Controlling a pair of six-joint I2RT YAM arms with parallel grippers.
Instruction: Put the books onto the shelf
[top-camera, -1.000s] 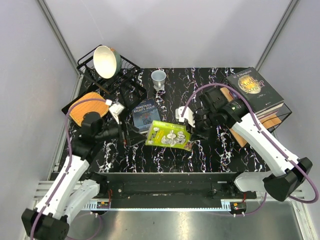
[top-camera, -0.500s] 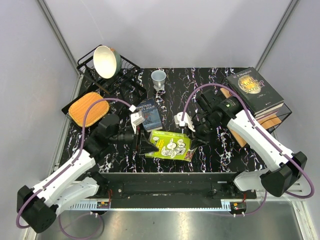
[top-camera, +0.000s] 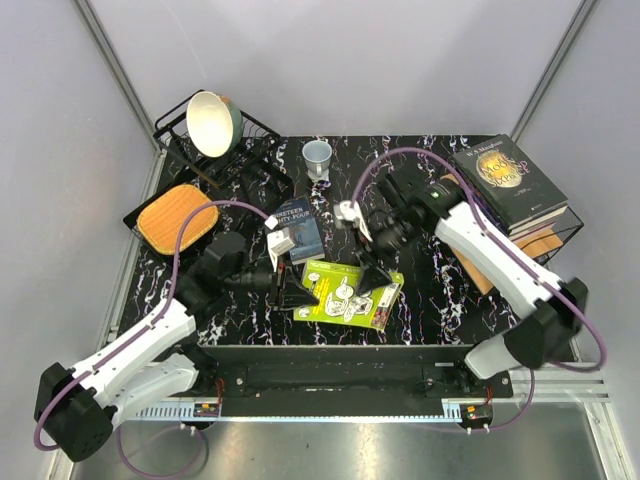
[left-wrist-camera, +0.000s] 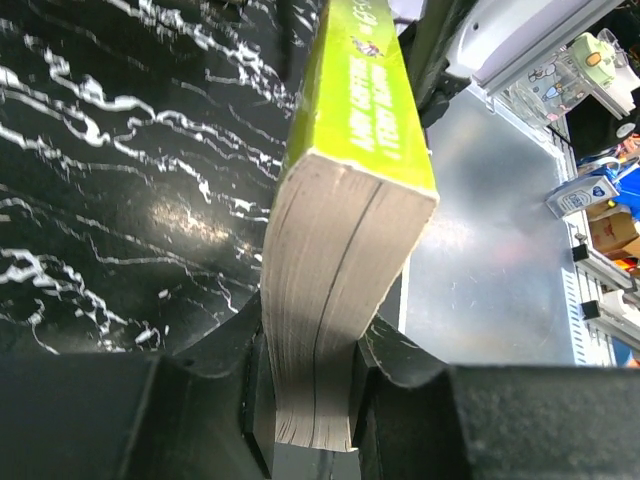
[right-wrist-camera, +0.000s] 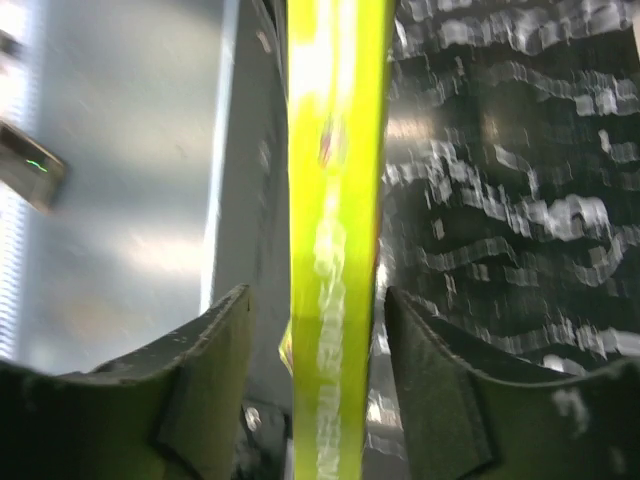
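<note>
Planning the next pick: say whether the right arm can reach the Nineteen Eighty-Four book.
Probably, not directly: the Nineteen Eighty-Four book lies nearby, yet the right gripper straddles the lime green book that the left gripper clamps, and must back off first.

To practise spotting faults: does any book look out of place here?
The lime green book sits askew near the table's front edge, clamped at one end by the left gripper, with the right gripper open around it, not on the shelf.

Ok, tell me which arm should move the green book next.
Right, probably. The left gripper is clamped on the green book at its page edge, while the right gripper has its jaws open around it. The shelf sits nearer the right arm, though.
</note>
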